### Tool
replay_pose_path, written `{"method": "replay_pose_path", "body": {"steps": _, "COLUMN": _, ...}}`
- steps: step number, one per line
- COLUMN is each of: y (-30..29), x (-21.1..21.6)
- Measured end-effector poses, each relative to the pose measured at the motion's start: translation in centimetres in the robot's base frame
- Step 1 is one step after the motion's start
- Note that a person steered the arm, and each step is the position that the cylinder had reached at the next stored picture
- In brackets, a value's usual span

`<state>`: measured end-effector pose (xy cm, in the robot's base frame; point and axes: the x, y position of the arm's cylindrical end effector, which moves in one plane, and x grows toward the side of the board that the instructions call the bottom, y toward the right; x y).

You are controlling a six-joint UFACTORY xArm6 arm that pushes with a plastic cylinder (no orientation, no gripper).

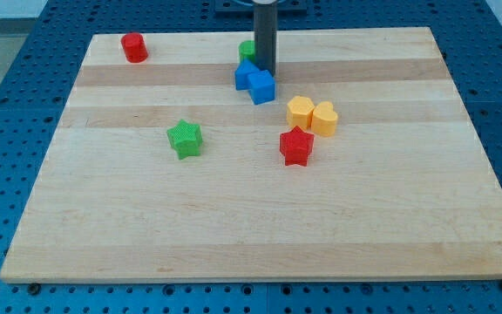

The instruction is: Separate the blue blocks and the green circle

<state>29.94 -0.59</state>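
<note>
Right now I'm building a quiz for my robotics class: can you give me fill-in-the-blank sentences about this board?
1. My tip touches down right beside the two ____ blocks.
2. The green circle sits on the view's ____ side of the rod.
3. The red star lies just below the two ____ blocks.
4. The block nearest the board's top left corner is ____.

Missing words: blue; left; yellow; red

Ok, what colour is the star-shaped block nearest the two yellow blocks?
Red: the red star, seen in the camera view, just below the yellow blocks.
</note>
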Motion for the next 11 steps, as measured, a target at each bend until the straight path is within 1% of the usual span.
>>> {"method": "replay_pose_path", "body": {"steps": 1, "y": -2.4, "x": 0.0}}
{"method": "replay_pose_path", "body": {"steps": 2, "y": -3.2, "x": -0.1}}
{"method": "replay_pose_path", "body": {"steps": 5, "y": -3.1, "x": -3.7}}
{"method": "replay_pose_path", "body": {"steps": 8, "y": -2.8, "x": -5.1}}
{"method": "replay_pose_path", "body": {"steps": 9, "y": -2.9, "x": -5.1}}
{"method": "replay_pose_path", "body": {"steps": 11, "y": -4.1, "x": -3.4}}
